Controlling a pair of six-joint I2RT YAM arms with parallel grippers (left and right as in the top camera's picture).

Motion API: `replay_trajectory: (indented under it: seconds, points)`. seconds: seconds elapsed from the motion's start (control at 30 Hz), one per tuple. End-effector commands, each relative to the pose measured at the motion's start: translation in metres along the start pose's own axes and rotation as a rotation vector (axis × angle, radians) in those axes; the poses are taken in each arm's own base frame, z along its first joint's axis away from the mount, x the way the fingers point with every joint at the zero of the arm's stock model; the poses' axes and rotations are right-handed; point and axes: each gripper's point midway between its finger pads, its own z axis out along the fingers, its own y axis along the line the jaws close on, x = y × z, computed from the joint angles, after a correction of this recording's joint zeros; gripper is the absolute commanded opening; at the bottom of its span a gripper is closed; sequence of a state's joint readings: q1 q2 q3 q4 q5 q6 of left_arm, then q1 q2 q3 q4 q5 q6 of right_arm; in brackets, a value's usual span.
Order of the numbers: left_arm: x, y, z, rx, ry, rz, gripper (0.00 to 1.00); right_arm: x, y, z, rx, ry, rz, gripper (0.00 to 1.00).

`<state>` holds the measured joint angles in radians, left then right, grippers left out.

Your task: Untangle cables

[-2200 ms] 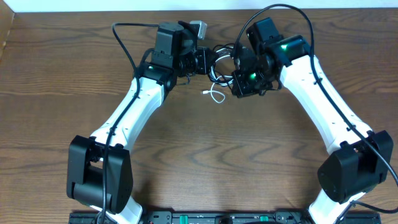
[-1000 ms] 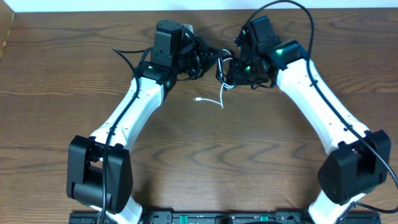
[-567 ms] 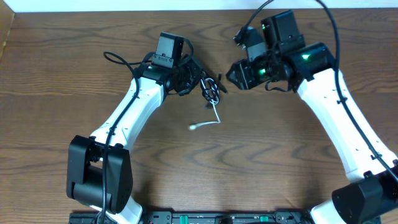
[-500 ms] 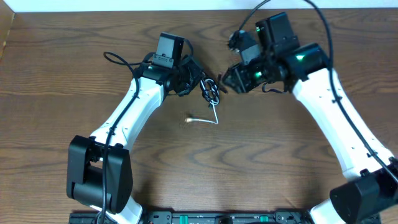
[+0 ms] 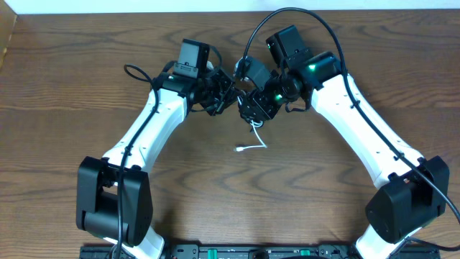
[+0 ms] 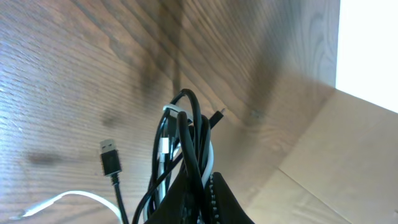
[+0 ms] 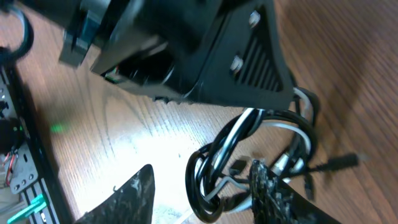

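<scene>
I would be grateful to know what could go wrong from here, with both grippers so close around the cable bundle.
1. The left gripper is clamped on the black and white cables together. If the right gripper, open around a loop, closes and pulls, the tangle may tighten.
2. The two grippers almost touch in the overhead view, so they could collide.
3. The dangling plug could snag in a loop.

arms [image 5: 154, 129]: white shells, black joints | right wrist [image 5: 314, 68] — green light | left hand [image 5: 230, 92]: black, screwed
</scene>
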<state>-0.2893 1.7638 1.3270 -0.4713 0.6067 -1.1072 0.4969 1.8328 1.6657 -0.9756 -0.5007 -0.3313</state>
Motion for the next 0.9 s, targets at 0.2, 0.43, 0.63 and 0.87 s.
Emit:
replay_trajectory:
  seconds: [0.2, 0.43, 0.63, 0.87]
  points:
    - [0.009, -0.008, -0.006, 0.054, 0.090, -0.041, 0.07, 0.007, 0.005, 0.013, -0.044, 0.012, -0.039, 0.25]
    - [0.009, -0.008, -0.007, 0.055, 0.092, -0.044, 0.07, -0.001, 0.006, 0.015, -0.059, -0.023, -0.005, 0.01]
    - [0.004, -0.006, -0.006, 0.044, 0.061, 0.026, 0.07, -0.005, 0.001, 0.010, -0.048, -0.043, 0.076, 0.01]
    - [-0.010, -0.002, -0.012, 0.049, 0.020, 0.327, 0.07, -0.015, -0.022, -0.040, -0.159, -0.182, 0.348, 0.01]
